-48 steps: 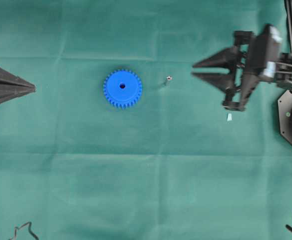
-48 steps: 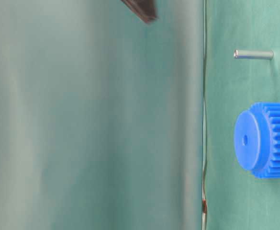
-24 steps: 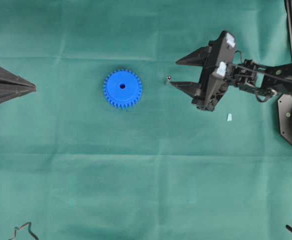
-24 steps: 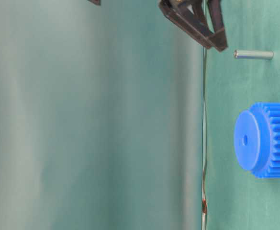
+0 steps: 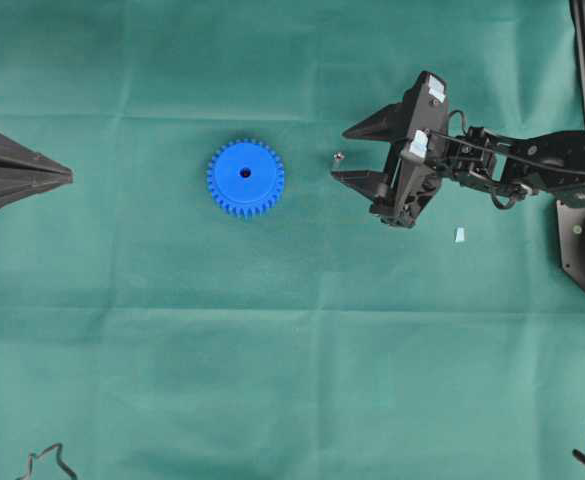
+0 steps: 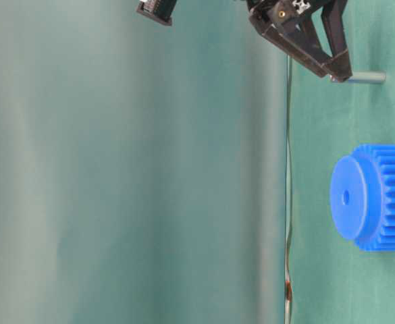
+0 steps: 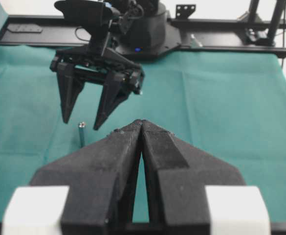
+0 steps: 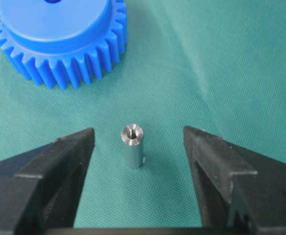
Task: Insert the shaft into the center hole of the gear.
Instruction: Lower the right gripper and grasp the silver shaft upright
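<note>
Blue gear [image 5: 245, 177] flat mid-counter, center hole [image 5: 245, 172] empty; silver shaft [image 5: 338, 157] upright nearby, toward counter's right edge.

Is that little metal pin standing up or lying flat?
Standing upright: the shaft rests on end on the cloth, its round top visible.

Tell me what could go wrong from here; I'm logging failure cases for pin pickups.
The shaft stands upright and unsupported between the open right gripper's fingers, touching neither. If one finger meets it first as they close, it could tip and roll on the cloth. Gripped low or crooked, it may later miss the gear's small center hole.
</note>
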You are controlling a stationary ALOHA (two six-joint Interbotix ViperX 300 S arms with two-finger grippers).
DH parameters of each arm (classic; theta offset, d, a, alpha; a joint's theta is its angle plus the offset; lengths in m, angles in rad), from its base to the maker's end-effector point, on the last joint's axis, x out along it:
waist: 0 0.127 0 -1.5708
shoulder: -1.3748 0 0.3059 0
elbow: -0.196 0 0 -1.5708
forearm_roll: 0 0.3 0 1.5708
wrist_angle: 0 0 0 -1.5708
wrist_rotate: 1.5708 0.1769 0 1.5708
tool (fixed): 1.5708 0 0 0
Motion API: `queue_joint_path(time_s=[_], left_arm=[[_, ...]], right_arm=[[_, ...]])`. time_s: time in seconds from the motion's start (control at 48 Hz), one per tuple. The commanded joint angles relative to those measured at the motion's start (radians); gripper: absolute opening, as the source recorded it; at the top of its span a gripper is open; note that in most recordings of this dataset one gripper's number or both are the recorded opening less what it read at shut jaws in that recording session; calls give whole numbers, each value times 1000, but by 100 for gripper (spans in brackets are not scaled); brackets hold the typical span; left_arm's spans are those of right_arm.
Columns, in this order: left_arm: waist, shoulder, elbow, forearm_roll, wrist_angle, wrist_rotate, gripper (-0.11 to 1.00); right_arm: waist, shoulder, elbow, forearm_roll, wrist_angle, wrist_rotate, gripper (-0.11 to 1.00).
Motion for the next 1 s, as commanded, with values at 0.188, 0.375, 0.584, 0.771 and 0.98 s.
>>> queue_joint_path(time_s=[0.188,0.375,0.584,0.771,0.98], left_arm=[[3,-2,-25,2,21,0,0],[5,-2,-25,2,29,0,0],[3,-3,-25,2,40,0,0],[3,-3,-25,2,44,0,0],[3,-5,-25,2,44,0,0]], right_arm=[[9,-9,-14,0,-3,-3,29],[23,-9,-12,-2,0,-2,16],[23,-15,-17,-2,0,-3,16],[15,-86,-20,-2,31,-9,16],[14,-195,-54,-15,176,-23,16]])
